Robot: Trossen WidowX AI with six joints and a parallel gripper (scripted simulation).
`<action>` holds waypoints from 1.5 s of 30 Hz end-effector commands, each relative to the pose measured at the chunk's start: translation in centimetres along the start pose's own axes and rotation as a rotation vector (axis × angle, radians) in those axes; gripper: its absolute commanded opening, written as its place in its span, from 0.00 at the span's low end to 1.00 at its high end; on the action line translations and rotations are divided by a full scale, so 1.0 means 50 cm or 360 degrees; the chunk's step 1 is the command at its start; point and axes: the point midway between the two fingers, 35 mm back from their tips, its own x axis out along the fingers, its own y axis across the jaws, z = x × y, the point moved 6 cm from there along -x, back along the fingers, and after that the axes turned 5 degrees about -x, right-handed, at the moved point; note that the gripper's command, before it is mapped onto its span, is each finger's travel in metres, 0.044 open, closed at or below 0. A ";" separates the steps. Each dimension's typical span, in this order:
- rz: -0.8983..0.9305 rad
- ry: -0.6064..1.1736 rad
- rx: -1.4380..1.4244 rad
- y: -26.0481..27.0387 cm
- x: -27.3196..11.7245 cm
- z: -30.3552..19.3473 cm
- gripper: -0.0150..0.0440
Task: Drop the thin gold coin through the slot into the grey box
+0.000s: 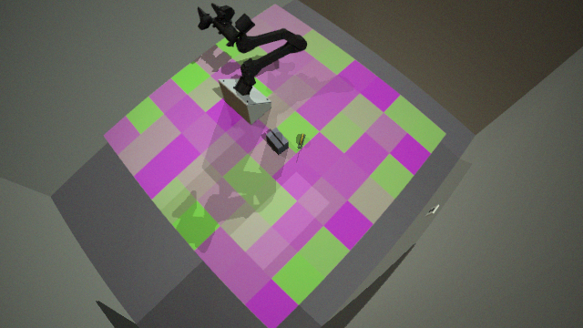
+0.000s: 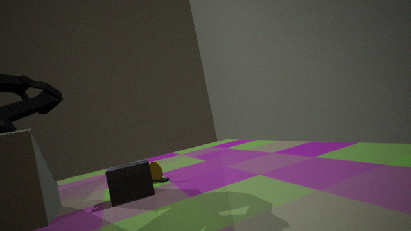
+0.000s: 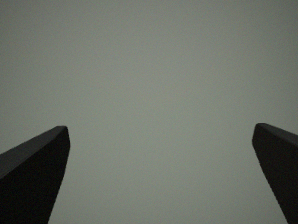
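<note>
The gold coin (image 1: pixel 301 139) (image 2: pixel 156 171) stands on its edge in the dark-green holder (image 2: pixel 164 179), a little beyond the grey box in the exterior view. The closed grey box (image 1: pixel 277 142) (image 2: pixel 131 183) stands between the arm's base and the coin; its dark slot runs along the lid in the top view. My gripper (image 1: pixel 206 6) (image 3: pixel 164 135) is wide open and empty. It is raised high at the top left of the top view, on the far side of the base from the box and coin, and out of view in the exterior view.
The arm's base block (image 1: pixel 260 108) (image 2: pixel 19 179) stands close to the box. The arm is folded above it and casts shadows on the checkered mat (image 1: pixel 314 200) (image 2: pixel 282 179). A small white object (image 1: pixel 433 210) is at the right in the top view. The wrist view shows only plain grey behind the fingers.
</note>
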 end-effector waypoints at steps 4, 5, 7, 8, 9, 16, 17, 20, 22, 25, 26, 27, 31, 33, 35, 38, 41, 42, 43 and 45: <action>0.0258 -0.0014 0.0040 0.061 -0.003 0.018 0.75; 0.0362 -0.0017 0.0055 0.086 -0.007 0.025 0.71; 0.0571 -0.0019 0.0084 0.135 -0.019 0.039 0.62; 0.0675 -0.0017 0.0097 0.159 -0.027 0.046 0.58; 0.0780 -0.0014 0.0110 0.183 -0.037 0.053 0.53; 0.1231 -0.0036 0.0047 0.285 -0.117 0.078 0.53; 0.1294 -0.0030 0.0052 0.297 -0.127 0.082 0.53; 0.1484 -0.0008 0.0064 0.332 -0.161 0.093 0.53; 0.1532 -0.0034 -0.0016 0.337 -0.180 0.096 0.53; 0.1788 -0.0020 -0.0058 0.375 -0.239 0.109 0.53; 0.1882 -0.0003 -0.0056 0.388 -0.260 0.113 0.53; 0.1975 0.0017 -0.0057 0.400 -0.282 0.117 0.53; 0.2335 0.0097 -0.0096 0.436 -0.378 0.127 0.53; 0.2494 0.0109 -0.0150 0.444 -0.429 0.127 0.53; 0.2649 0.0123 -0.0212 0.448 -0.481 0.126 0.53; 0.2842 0.0206 -0.0265 0.451 -0.541 0.126 0.53; 0.3030 0.0319 -0.0328 0.448 -0.602 0.123 0.53; 0.3112 0.0374 -0.0364 0.444 -0.629 0.122 0.53; 0.3190 0.0432 -0.0404 0.439 -0.657 0.119 0.53; 0.3334 0.0556 -0.0497 0.425 -0.711 0.113 0.53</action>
